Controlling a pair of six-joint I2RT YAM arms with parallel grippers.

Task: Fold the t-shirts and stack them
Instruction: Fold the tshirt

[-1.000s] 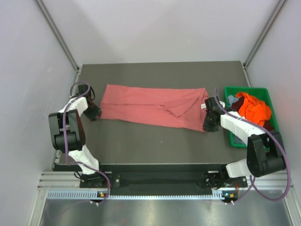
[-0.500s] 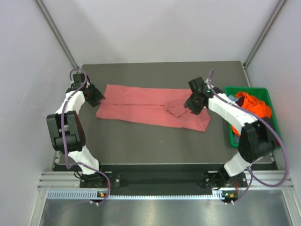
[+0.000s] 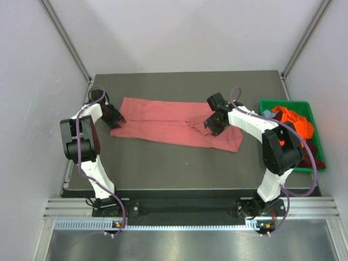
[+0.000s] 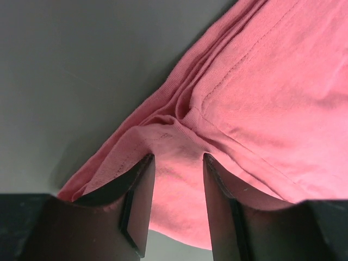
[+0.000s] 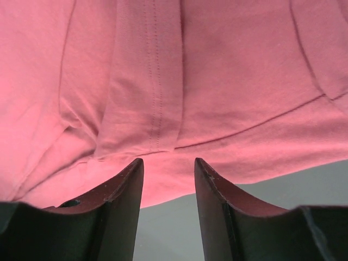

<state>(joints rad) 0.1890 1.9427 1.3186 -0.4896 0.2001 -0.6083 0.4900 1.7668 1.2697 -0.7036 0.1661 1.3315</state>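
The salmon-pink t-shirt (image 3: 168, 122) lies folded into a long band across the table. My left gripper (image 3: 112, 117) is at its left end. In the left wrist view it (image 4: 178, 159) is open, its fingers straddling the shirt's bunched hem (image 4: 179, 125). My right gripper (image 3: 212, 124) is over the shirt's right part, near a folded flap. In the right wrist view it (image 5: 168, 161) is open, low over the pink cloth (image 5: 179, 81) at its edge, holding nothing. A bright orange shirt (image 3: 296, 122), a dark maroon one (image 3: 318, 161) and a bluish one (image 3: 267, 114) lie in the bin.
The green plastic bin (image 3: 272, 103) stands at the table's right edge, beside the right arm. The dark table (image 3: 179, 168) has bare surface in front of and behind the shirt. Grey walls close in on both sides.
My right gripper has swung from the shirt's right edge up and left onto the shirt. My left gripper rose along the left end, then settled at it. The shirt's left end shifted slightly.
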